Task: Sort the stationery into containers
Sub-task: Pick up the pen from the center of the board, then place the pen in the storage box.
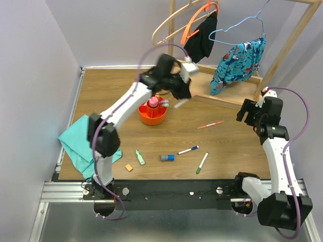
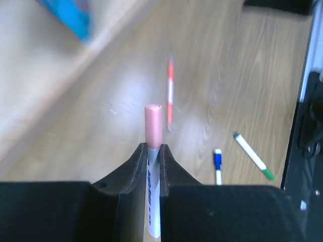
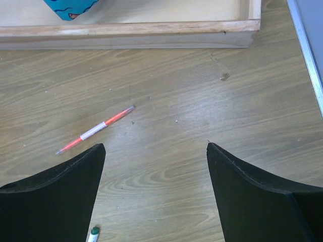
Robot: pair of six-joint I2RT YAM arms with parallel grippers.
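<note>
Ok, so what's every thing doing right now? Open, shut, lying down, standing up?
Left pincer: shut on pink-capped marker, held in the air.
Right pincer: open, empty.
Organiser: upright, partly filled.
Red pen: lying flat.
Blue marker: lying flat.
Green marker: lying flat.
Green highlighter: lying flat.
Cloth: crumpled.

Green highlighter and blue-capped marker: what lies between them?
A small blue-grey piece, between the green highlighter and blue-capped marker; the top view shows it.

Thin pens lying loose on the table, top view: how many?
3: red pen toward the rack, blue-capped marker mid-table, green-capped marker right of it. A pink-capped one is in the left gripper; the arm may hide others.
</note>
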